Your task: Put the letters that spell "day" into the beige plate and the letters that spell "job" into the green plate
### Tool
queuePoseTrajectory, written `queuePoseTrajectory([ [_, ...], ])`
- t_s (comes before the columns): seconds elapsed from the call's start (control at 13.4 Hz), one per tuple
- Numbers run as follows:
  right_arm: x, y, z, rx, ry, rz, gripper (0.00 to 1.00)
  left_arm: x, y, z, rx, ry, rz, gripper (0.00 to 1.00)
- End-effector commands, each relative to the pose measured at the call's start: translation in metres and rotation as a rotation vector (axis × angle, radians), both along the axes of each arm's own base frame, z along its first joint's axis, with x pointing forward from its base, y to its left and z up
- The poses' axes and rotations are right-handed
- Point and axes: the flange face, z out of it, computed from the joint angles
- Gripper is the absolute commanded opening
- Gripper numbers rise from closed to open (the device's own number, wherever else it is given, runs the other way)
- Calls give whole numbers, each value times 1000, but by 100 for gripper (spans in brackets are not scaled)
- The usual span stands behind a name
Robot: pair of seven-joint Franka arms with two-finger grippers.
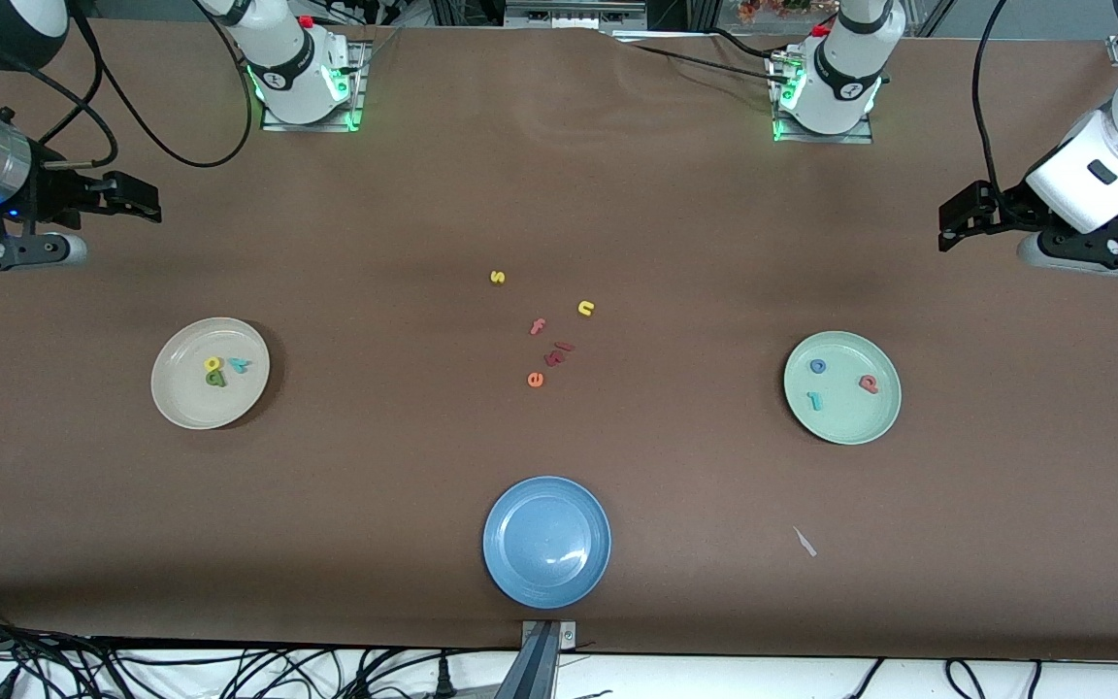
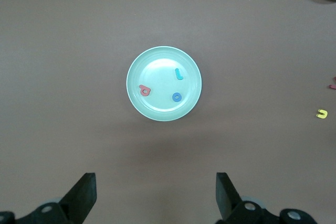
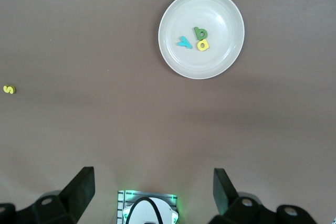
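Letters spelling "day" [image 1: 224,368] lie in the beige plate [image 1: 180,398], "job" letters [image 1: 840,382] in the green plate [image 1: 870,422], while left gripper [image 1: 952,225] and right gripper [image 1: 147,202] hang spread, empty, above the table ends.

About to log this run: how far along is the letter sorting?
It looks partly done. The beige plate holds the green d, yellow a and teal y; the green plate holds the teal j, blue o and salmon b. Nothing is in hand: the left gripper and right gripper are open, each hanging over bare table. Several loose letters appear left mid-table.
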Motion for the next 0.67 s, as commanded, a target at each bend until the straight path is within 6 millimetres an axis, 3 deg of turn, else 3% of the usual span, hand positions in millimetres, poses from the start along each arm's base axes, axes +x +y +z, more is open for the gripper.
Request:
queuePoseTrajectory([
  [0.0,3,1,4,11,3,-23,100,2,1,5,23,3,8,100],
  [0.6,13,3,5,9,1,-20,100,2,1,5,23,3,8,100],
])
